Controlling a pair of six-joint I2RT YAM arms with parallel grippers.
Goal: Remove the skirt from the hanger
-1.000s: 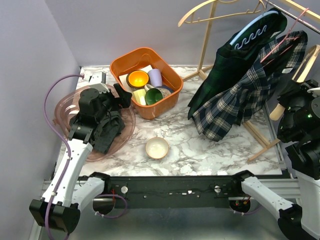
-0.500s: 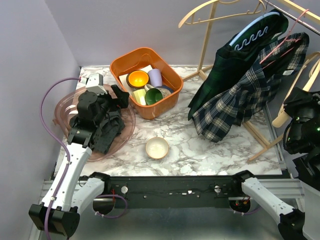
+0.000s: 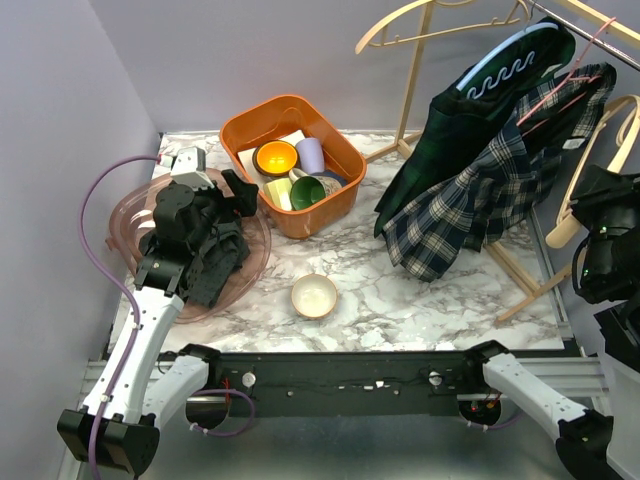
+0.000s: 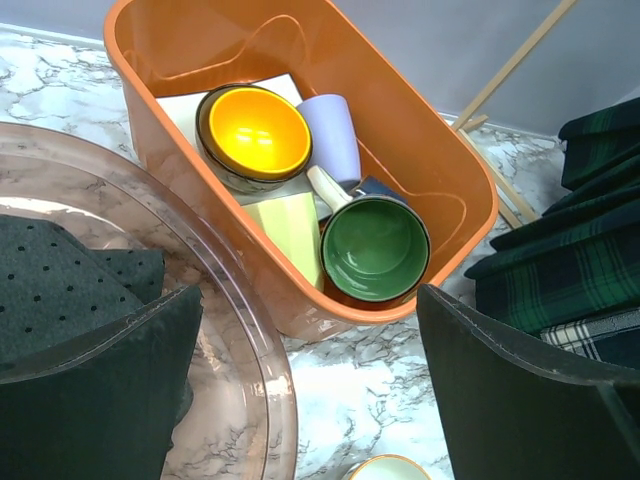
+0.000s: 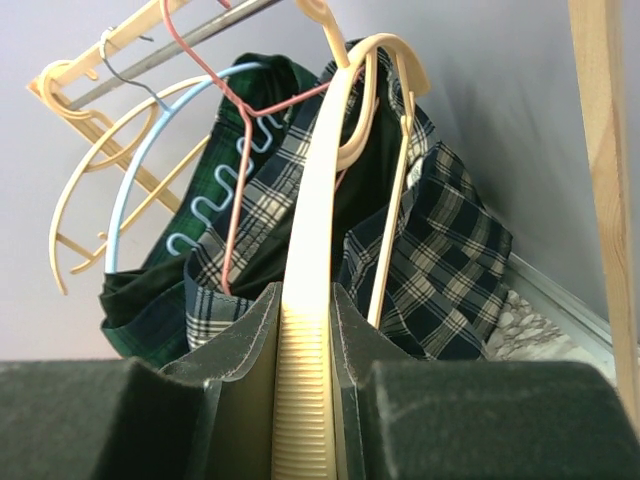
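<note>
A navy-and-white plaid skirt (image 3: 470, 200) hangs from the rail at the right on a pink wire hanger (image 3: 560, 95), next to a dark green garment (image 3: 450, 130) on a light-blue hanger. My right gripper (image 3: 598, 205) is shut on the lower arm of a cream plastic hanger (image 3: 590, 160) just right of the skirt. In the right wrist view the cream hanger (image 5: 320, 220) runs up between my right gripper's (image 5: 305, 310) fingers to the rail, with the plaid skirt (image 5: 450, 260) behind it. My left gripper (image 3: 235, 200) is open and empty, also in the left wrist view (image 4: 310, 400).
An orange bin (image 3: 340, 190) with several cups stands at the back centre. A small cream bowl (image 3: 314, 296) sits on the marble. A clear pink plate (image 3: 125, 215) with a dark cloth (image 4: 60, 290) lies under the left arm. The wooden rack foot (image 3: 525, 290) crosses the right side.
My right arm has moved slightly right with the cream hanger in its grip, tilting the hanger more upright. The plaid skirt has swayed slightly. The left arm barely moved.
</note>
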